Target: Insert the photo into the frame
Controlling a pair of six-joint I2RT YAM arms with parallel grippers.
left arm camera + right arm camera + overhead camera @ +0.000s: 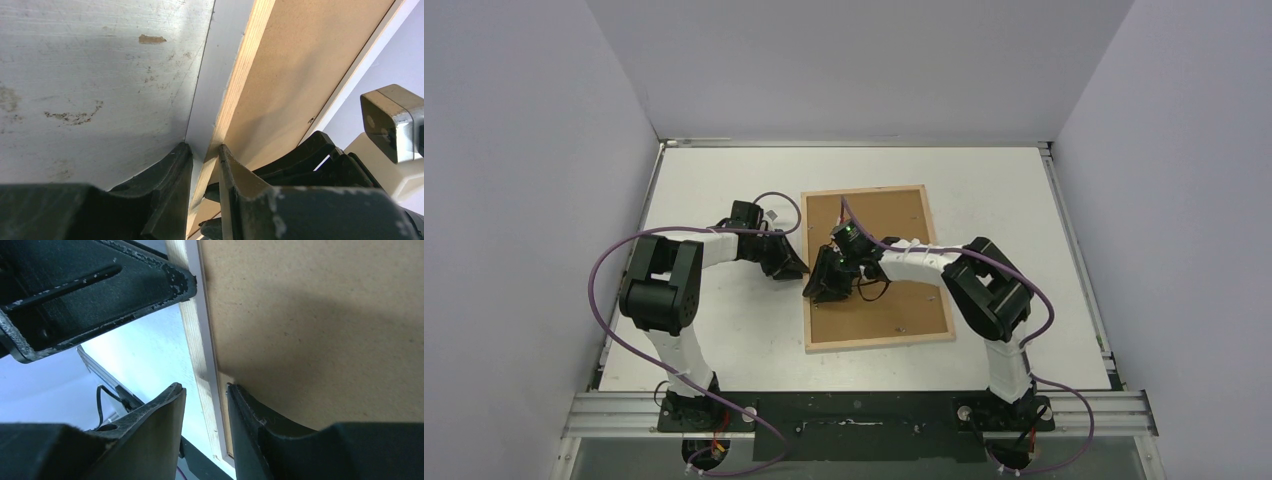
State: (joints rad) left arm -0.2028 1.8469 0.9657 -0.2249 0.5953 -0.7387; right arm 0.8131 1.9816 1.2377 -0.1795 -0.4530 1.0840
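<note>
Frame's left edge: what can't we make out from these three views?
- Photo: seen in no view; the hardboard backing covers the frame interior.
- Top view: fingertips of the left gripper and right gripper show only small, at the frame's left edge.
- Wrist views: cropped close, showing only a strip of the frame's edge.

The frame (879,343), a large rectangle with a thin pale-wood rim, was laid flat on the white table (1024,200), back side up and slightly skewed. Its opening was filled by a brown board (904,310). A narrow white strip (206,340) was seen just inside the rim; whether it was the photo's border could not be told.
</note>
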